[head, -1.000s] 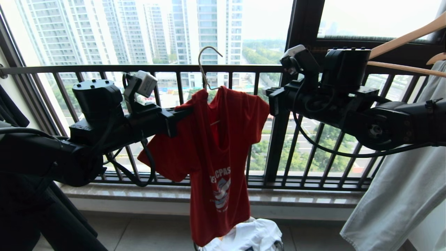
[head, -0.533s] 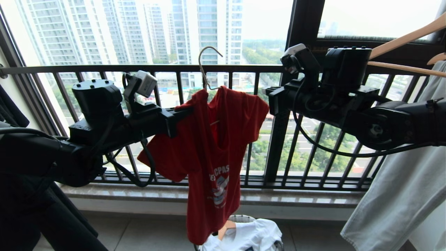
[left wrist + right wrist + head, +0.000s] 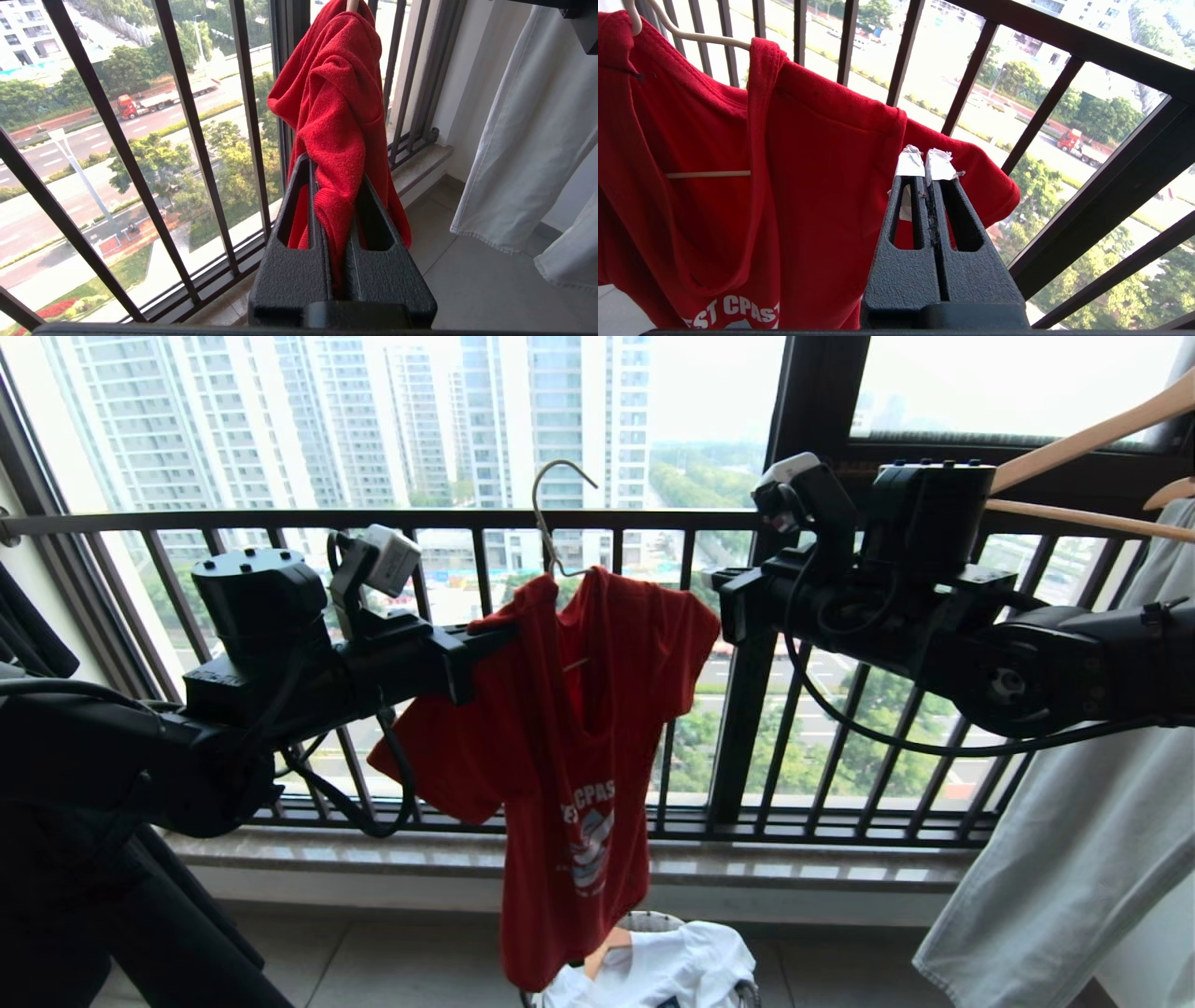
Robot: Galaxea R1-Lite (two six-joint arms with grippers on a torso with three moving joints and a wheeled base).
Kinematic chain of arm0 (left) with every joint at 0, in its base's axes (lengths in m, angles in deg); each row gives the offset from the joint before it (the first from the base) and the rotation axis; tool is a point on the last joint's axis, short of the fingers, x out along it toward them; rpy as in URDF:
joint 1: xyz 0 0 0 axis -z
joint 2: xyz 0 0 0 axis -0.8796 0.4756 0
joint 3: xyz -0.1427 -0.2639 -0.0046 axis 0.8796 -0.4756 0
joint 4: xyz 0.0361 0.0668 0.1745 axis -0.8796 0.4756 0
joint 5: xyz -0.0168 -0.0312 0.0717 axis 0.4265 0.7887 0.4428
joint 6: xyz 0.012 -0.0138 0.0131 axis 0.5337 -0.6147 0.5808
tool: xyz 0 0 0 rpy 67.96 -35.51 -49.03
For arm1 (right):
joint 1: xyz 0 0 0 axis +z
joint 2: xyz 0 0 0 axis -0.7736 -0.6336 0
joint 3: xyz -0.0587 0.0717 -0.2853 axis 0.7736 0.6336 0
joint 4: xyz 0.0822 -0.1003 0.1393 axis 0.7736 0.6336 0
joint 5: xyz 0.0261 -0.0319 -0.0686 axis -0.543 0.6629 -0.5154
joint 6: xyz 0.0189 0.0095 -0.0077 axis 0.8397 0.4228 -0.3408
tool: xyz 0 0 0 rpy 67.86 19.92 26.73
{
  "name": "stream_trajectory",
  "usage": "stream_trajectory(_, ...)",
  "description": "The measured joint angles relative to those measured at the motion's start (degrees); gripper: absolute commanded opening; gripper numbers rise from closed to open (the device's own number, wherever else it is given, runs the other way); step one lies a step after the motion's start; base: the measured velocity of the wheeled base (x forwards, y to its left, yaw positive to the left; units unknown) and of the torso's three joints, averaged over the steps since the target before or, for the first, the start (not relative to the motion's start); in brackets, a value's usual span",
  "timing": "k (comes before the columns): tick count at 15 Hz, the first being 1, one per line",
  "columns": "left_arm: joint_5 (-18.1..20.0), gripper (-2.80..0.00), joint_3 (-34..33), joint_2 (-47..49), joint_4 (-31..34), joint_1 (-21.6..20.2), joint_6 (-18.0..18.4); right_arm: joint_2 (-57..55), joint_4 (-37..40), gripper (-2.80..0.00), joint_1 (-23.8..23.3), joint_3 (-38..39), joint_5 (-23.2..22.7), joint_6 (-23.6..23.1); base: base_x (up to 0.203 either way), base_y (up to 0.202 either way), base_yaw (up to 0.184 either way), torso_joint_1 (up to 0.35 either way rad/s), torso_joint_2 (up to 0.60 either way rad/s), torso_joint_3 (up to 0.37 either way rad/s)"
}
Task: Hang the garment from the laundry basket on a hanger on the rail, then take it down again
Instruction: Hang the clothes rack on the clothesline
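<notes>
The garment (image 3: 579, 709), a red T-shirt with white lettering, hangs on the cream wire hanger (image 3: 546, 513) in front of the window, its hook free in the air. My left gripper (image 3: 485, 635) is shut on the bunched red shoulder fabric (image 3: 336, 102), which fills the slot between its jaws (image 3: 334, 163). My right gripper (image 3: 724, 593) is shut and empty, its taped tips (image 3: 925, 156) just in front of the other sleeve (image 3: 971, 186). The hanger's wire (image 3: 691, 39) shows at the neckline. The laundry basket's rim (image 3: 653, 919) peeks out below the hem. The rail is out of view.
A black barred window railing (image 3: 653, 518) and a dark window post (image 3: 775, 616) stand close behind the shirt. Thick wooden hangers (image 3: 1083, 439) and a pale grey garment (image 3: 1055, 859) hang at the right. White cloth (image 3: 672, 966) lies in the basket.
The shirt's lower part has swung slightly left, uncovering the basket's rim. Neither arm has moved.
</notes>
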Motion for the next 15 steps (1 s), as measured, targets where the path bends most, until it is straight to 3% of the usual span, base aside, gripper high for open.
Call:
stream_trajectory(12, 0.10, -2.80, -2.57, -2.23, 0.02, 0.17, -0.02, 0.00, 0.00, -2.80, -0.05, 0.00, 0.20, 0.05, 0.000, 0.000, 0.000, 0.000, 0.00, 0.000)
stream_trajectory(15, 0.00, -2.80, -4.75, -4.06, 0.00, 0.05, -0.61, -0.32, 0.05, -2.80, -0.13, 0.27, 0.83, 2.82, 0.000, 0.000, 0.000, 0.000, 0.00, 0.000)
